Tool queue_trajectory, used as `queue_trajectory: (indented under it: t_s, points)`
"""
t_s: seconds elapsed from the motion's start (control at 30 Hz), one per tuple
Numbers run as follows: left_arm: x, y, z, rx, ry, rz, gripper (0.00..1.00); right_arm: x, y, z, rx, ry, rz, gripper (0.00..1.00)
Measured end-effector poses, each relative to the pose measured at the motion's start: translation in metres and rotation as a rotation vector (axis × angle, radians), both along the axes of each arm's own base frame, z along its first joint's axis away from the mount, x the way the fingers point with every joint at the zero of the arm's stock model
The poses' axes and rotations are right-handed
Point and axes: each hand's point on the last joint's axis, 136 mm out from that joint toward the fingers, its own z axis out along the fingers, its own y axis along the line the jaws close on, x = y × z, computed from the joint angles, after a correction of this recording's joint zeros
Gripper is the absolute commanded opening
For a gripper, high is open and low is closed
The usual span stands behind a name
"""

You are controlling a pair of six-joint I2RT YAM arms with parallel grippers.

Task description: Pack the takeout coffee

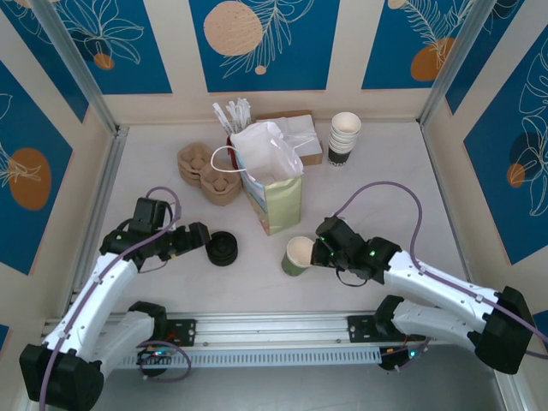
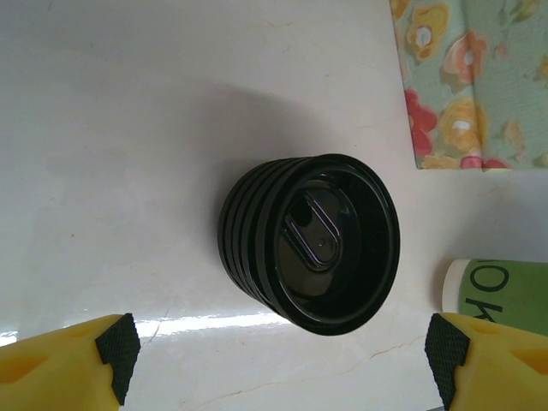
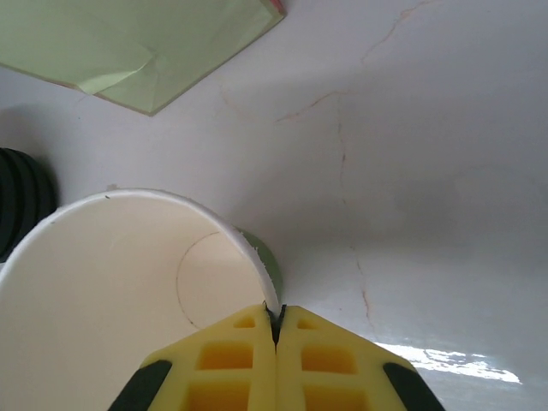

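The paper cup (image 1: pixel 300 255) (image 3: pixel 111 291) stands lidless on the table (image 1: pixel 385 171), just near the paper bag (image 1: pixel 278 201); the right gripper (image 1: pixel 318 250) (image 3: pixel 276 321) has its fingers pinched together on the cup's right rim. To the left sits a stack of black lids (image 1: pixel 223 248) (image 2: pixel 308 244) standing upright; the left gripper (image 1: pixel 199 238) (image 2: pixel 282 355) faces it, fingers spread wide and touching nothing.

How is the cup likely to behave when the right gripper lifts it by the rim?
The cup looks empty, so it is probably light. Its thin paper wall, pinched on one side by the right gripper, may flex or crease. Held off-centre, it will likely hang tilted.
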Motion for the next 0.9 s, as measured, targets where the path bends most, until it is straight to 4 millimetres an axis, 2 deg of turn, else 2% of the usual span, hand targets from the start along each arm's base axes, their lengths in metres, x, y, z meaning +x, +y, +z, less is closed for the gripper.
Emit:
queue_trajectory:
  t_s: [0.47, 0.6, 0.9]
  points:
    - [0.005, -0.009, -0.018, 0.041, 0.04, -0.039, 0.88, 0.005, 0.019, 0.008, -0.035, -0.017, 0.039, 0.08]
    - [0.006, -0.011, -0.022, 0.053, 0.045, -0.047, 0.87, 0.006, 0.025, 0.006, -0.046, -0.01, 0.05, 0.13]
    - [0.007, -0.017, -0.034, 0.072, 0.086, -0.061, 0.73, 0.008, 0.032, 0.006, -0.05, -0.003, 0.056, 0.33]
